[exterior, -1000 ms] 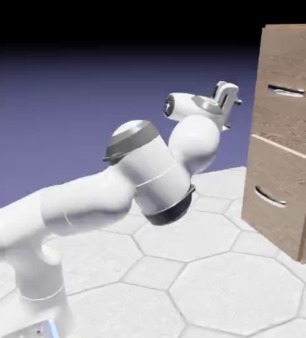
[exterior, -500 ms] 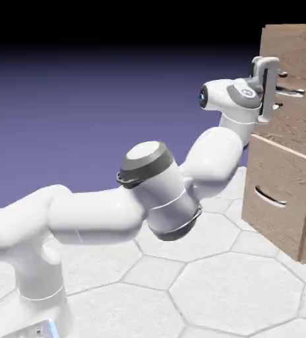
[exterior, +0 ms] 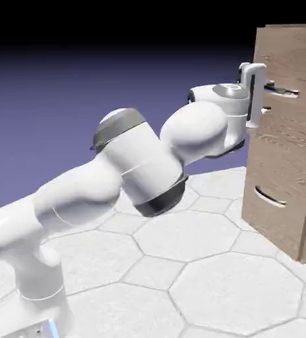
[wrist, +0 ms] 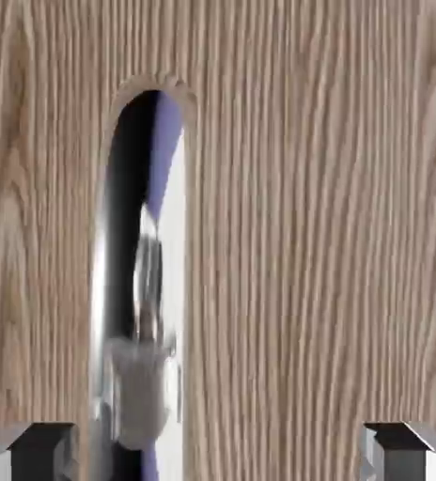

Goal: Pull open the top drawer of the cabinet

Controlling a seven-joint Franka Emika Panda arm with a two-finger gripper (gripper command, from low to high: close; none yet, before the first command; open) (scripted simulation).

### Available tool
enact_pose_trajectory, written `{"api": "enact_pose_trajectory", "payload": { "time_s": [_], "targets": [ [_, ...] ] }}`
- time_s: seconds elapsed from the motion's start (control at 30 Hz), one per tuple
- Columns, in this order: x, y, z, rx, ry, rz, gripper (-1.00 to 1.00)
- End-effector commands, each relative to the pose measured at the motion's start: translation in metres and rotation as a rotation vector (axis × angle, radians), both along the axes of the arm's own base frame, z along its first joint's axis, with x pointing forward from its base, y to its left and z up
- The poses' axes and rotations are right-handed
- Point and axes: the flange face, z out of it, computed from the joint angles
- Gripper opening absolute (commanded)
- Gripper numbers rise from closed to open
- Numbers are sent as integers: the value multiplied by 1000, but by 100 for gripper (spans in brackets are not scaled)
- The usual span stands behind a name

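End effector [exterior: 269, 99] at the top drawer [exterior: 289, 109] handle [exterior: 282, 90] — fingers [wrist: 41, 449] set wide, handle off-centre, unclamped

A pale grey-white table [exterior: 208, 284] patterned with large hexagonal tiles carries everything here, running from the near edge back to the blue-violet backdrop. On it, at about four o'clock from the middle of the exterior view, stands the cabinet [exterior: 284, 191], tall, light-brown wood grain, its foot planted flat on the tiles. Down at about eight o'clock the robot's white base [exterior: 40, 290] rises straight from the same surface, well apart from the cabinet.
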Motion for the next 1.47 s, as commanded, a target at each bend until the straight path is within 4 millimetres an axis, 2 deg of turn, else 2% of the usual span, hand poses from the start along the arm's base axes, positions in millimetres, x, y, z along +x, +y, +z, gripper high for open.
{"api": "enact_pose_trajectory", "payload": {
  "time_s": [0.0,0.07,0.33,0.6,0.7,0.87,1.0,1.13,1.33,1.37,1.4,1.43],
  "targets": [
    [-2,-2,4,2,-5,-2,-100],
    [-16,-5,9,6,-11,-5,-100],
    [-87,-5,9,6,-11,-5,-100],
    [-168,-6,10,5,-16,-7,-100],
    [-176,-7,17,3,-41,-15,-100],
    [-166,-7,20,0,-49,-13,-100],
    [-161,-5,11,4,-17,-6,-100],
    [-203,-5,9,6,-11,-5,-100],
    [-276,-5,9,6,-11,-5,-100],
    [-276,-5,9,6,-11,-5,100],
    [-276,-5,9,6,-11,-5,100],
    [-289,-5,10,9,-10,-4,100]
  ]
}}
